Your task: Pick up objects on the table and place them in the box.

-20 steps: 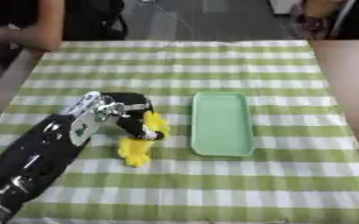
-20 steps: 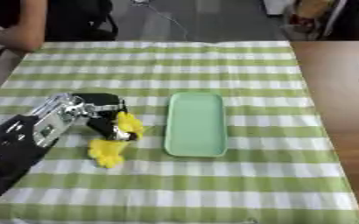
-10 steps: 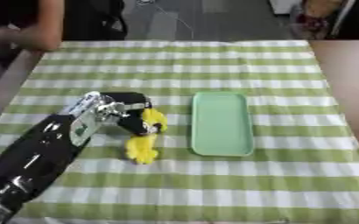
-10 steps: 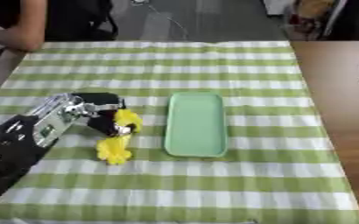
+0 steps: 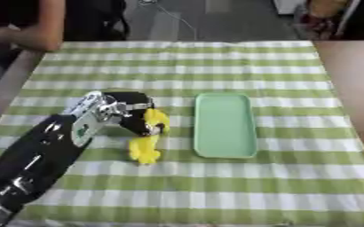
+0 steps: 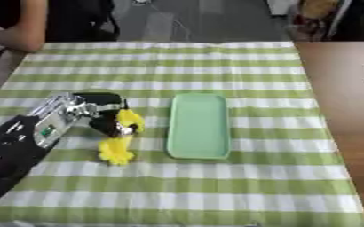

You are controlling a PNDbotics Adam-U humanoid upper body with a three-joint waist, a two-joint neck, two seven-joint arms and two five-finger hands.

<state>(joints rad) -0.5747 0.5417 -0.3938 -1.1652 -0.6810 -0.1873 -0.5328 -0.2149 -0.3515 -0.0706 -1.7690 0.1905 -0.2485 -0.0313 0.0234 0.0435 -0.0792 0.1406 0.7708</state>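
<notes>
Our left hand [image 5: 135,116] curled round top of yellow toy [image 5: 146,141], just left of green box [image 5: 225,124] on worktop [image 5: 216,186]. Toy looks soft, light, floppy; we grab middle.

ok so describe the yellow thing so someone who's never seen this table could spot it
Start at the green checked tablecloth and find the pale green tray near its middle. Just left of the tray, the left hand has its fingers curled round the yellow toy, the only yellow thing there, hanging below the black hand.
</notes>
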